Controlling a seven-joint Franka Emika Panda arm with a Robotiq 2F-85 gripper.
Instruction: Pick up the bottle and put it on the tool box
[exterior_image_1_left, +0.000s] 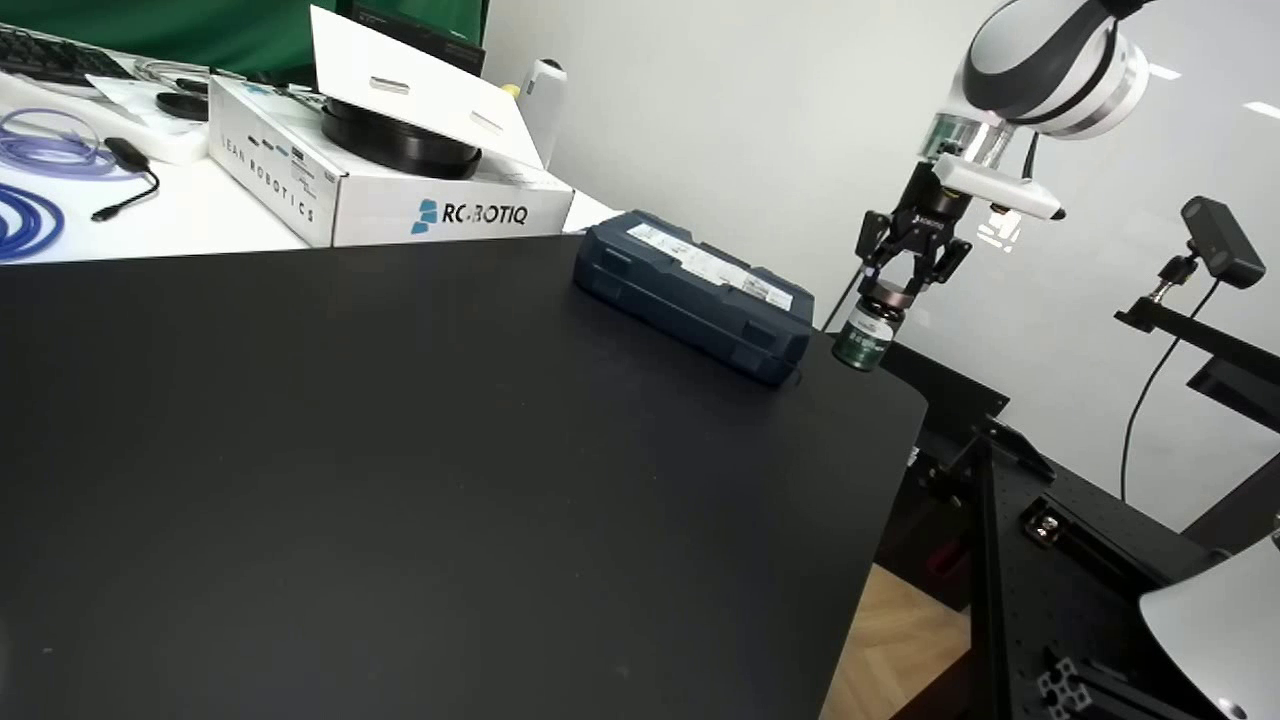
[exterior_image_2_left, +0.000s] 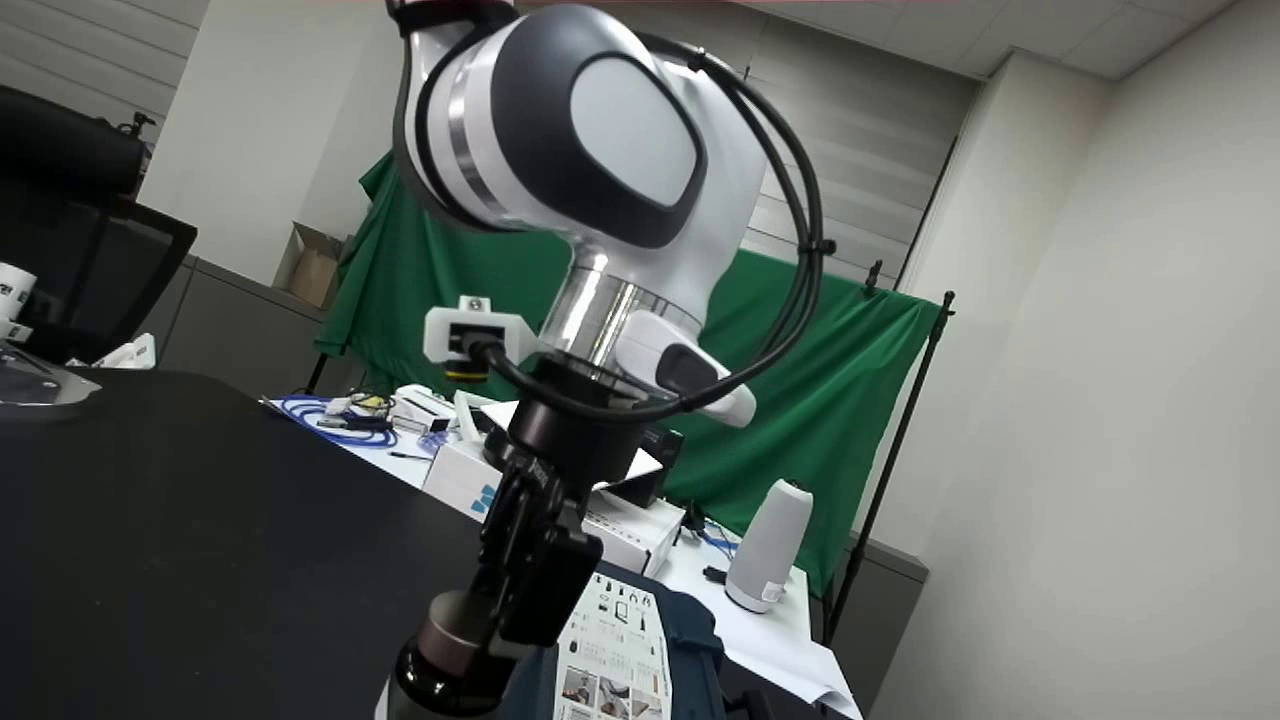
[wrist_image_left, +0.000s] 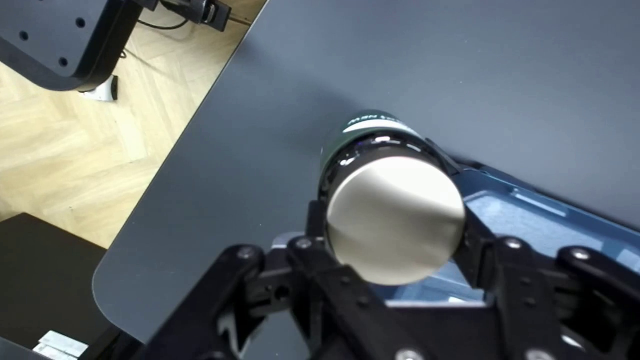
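The bottle, dark green with a greyish cap, is held in the air and tilted. It shows in an exterior view (exterior_image_1_left: 866, 338), at the lower edge of an exterior view (exterior_image_2_left: 432, 682) and in the wrist view (wrist_image_left: 395, 220). My gripper (exterior_image_1_left: 898, 280) is shut on its cap; in the wrist view the fingers (wrist_image_left: 394, 232) press both sides. The tool box, a navy-blue case with a pale label, lies on the black table in an exterior view (exterior_image_1_left: 695, 290). It is partly hidden in an exterior view (exterior_image_2_left: 690, 640) and the wrist view (wrist_image_left: 530, 220). The bottle hangs beside its near-corner end, apart from it in an exterior view.
The black table (exterior_image_1_left: 450, 480) has a rounded edge close to the bottle, with wooden floor (wrist_image_left: 150, 110) beyond. A white cardboard box (exterior_image_1_left: 450, 215) stands behind the tool box. A camera on a bracket (exterior_image_1_left: 1222, 242) and a white wall are near the arm.
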